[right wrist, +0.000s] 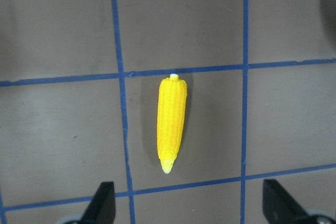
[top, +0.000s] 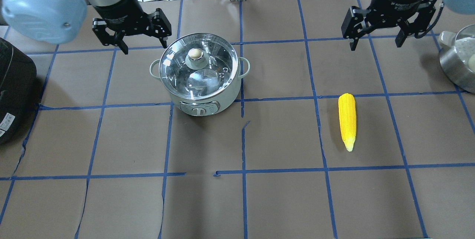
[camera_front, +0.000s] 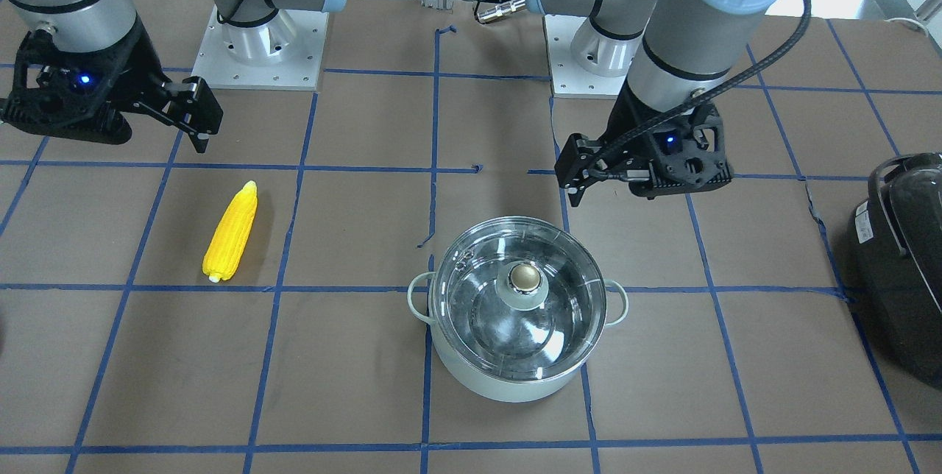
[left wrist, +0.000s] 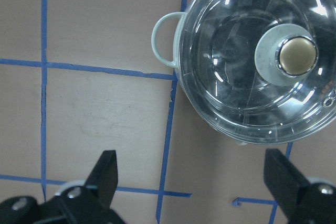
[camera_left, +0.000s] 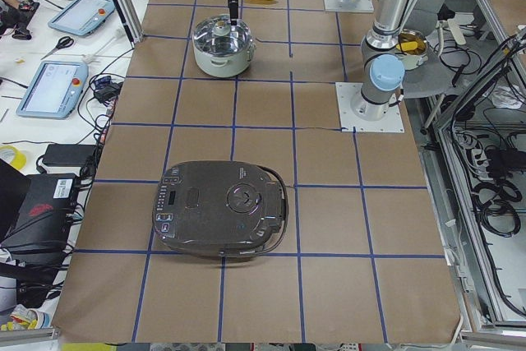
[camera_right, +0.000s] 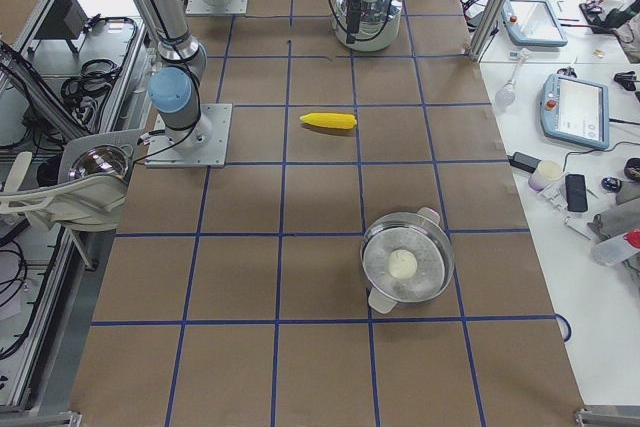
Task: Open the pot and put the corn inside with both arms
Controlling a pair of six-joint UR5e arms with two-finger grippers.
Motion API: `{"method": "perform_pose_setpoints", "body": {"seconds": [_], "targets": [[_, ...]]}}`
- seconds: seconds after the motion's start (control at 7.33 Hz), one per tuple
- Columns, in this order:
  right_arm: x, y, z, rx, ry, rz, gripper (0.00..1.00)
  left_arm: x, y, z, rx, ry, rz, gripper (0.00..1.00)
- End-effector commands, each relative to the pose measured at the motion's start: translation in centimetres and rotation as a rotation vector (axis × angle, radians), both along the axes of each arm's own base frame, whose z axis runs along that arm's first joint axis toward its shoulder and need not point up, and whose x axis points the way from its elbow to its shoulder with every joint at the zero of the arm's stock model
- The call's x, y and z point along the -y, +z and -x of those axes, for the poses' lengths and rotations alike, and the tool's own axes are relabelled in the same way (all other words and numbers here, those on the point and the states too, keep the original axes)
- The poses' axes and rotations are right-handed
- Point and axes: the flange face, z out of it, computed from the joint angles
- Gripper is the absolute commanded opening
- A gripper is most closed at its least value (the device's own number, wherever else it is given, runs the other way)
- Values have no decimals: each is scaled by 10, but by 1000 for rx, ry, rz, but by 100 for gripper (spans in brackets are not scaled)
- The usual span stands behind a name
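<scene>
The pale mint pot [top: 200, 100] stands left of centre with its clear glass lid [top: 215, 72] on and the pale knob [top: 195, 54] on top. My left gripper [top: 144, 46] is open and empty, hovering above the table just beyond the pot's far left rim. In the left wrist view the pot [left wrist: 173, 40] lies ahead and right of the open fingers [left wrist: 107, 169]. The yellow corn [top: 347, 120] lies on the table to the right. My right gripper [top: 375, 44] is open and empty, raised beyond it. The corn [right wrist: 171, 121] shows centred in the right wrist view.
A large black appliance [top: 15, 90] sits at the table's left edge. A steel pot [top: 460, 64] with a white object in it stands at the far right edge. Blue tape lines [top: 243, 135] grid the brown table.
</scene>
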Motion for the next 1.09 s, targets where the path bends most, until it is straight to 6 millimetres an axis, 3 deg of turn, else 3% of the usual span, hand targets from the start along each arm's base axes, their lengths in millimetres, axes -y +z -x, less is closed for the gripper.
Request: {"method": "perform_pose_setpoints", "body": {"seconds": [0.0,0.14,0.27,0.41,0.55,0.68,0.95], "targets": [[7,-55,11,-37,-18,60,100,31,-42,51,9,15,14,100],[6,-82,12,-19,-21,89,100,46,-58,58,11,10,25,100],[6,-138,10,38,-52,72,95,57,-75,63,18,-2,45,100],[0,-177,20,34,-106,118,100,60,-90,72,22,-32,31,100],[-19,-220,23,46,-115,87,100,57,-102,87,25,-81,21,100],[-35,-245,24,37,-119,45,100,57,-109,87,32,-136,8,100],[-36,-261,27,36,-123,21,100,53,-102,86,34,-155,8,99]]}}
